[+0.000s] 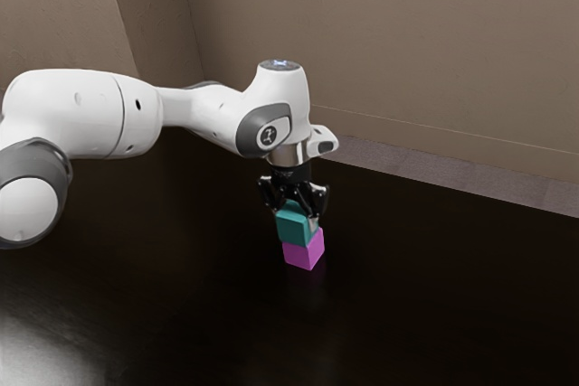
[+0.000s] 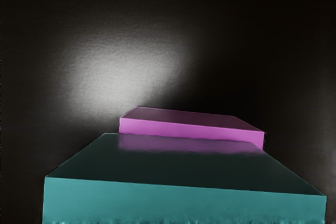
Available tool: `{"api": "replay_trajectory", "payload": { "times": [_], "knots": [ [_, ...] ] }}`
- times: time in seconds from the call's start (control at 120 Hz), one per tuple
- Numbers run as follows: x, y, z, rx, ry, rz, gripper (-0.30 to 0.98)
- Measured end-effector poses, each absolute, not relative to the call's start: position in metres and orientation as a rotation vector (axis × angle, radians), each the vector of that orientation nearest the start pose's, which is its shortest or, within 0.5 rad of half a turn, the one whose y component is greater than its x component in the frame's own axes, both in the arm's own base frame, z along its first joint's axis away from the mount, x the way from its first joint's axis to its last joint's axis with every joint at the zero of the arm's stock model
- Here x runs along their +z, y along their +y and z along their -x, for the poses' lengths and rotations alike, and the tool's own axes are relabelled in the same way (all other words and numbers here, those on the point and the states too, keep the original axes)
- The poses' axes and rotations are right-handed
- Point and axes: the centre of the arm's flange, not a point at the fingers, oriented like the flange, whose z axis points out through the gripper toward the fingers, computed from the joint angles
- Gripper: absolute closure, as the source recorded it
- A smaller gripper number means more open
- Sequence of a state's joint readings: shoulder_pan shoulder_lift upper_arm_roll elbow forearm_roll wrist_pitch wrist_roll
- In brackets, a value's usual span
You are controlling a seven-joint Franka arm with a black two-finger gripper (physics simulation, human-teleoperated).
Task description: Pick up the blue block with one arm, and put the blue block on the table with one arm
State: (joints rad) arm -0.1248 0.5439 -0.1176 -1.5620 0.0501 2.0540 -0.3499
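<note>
The table (image 1: 452, 296) is nearly black and faintly glossy, with a pale glare (image 1: 41, 350) spread across its near corner on the exterior view's left; in the wrist view, too, a soft patch of light lies on the dark top. Past the far edge runs a strip of greyish-purple floor (image 1: 488, 180), then plain brown walls (image 1: 407, 42) meeting in a corner behind the white arm (image 1: 86, 115). The arm reaches in from the exterior view's left, its gripper (image 1: 294, 214) pointing down — the jaws stand about a block's width apart, closed on the teal-looking blue block (image 1: 294, 226). That block is directly over the pink block (image 1: 302, 254), slightly out of line with it, so a strip of pink top shows past its edge — whether its weight rests there, I can't tell.
</note>
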Motion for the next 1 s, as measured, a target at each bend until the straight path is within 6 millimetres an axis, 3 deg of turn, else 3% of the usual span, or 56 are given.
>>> {"api": "replay_trajectory", "payload": {
  "times": [0.133, 0.233, 0.333, 0.408, 0.533, 0.567, 0.8, 0.833, 0.883, 0.9, 0.917, 0.95, 1.0],
  "knots": [
    [0.345, -0.164, -0.671, 0.034, -0.115, 3.145, 0.39],
    [0.366, -0.207, -0.669, -0.029, -0.018, 3.157, 0.40],
    [0.354, -0.251, -0.657, -0.004, 0.086, 3.151, 0.41],
    [0.327, -0.270, -0.650, 0.055, 0.130, 3.138, 0.40],
    [0.292, -0.277, -0.646, 0.131, 0.144, 3.121, 0.39],
    [0.288, -0.279, -0.645, 0.140, 0.145, 3.120, 0.33],
    [0.315, -0.284, -0.649, 0.081, 0.146, 3.149, 0.13],
    [0.334, -0.283, -0.650, 0.042, 0.145, 3.156, 0.11],
    [0.397, -0.277, -0.646, -0.064, 0.142, 3.170, 0.09],
    [0.431, -0.273, -0.641, -0.117, 0.142, 3.176, 0.08],
    [0.476, -0.268, -0.632, -0.186, 0.147, 3.181, 0.08],
    [0.559, -0.256, -0.603, -0.291, 0.161, 3.179, 0.06],
    [0.652, -0.237, -0.552, -0.352, 0.204, 3.151, 0.05]
  ]
}}
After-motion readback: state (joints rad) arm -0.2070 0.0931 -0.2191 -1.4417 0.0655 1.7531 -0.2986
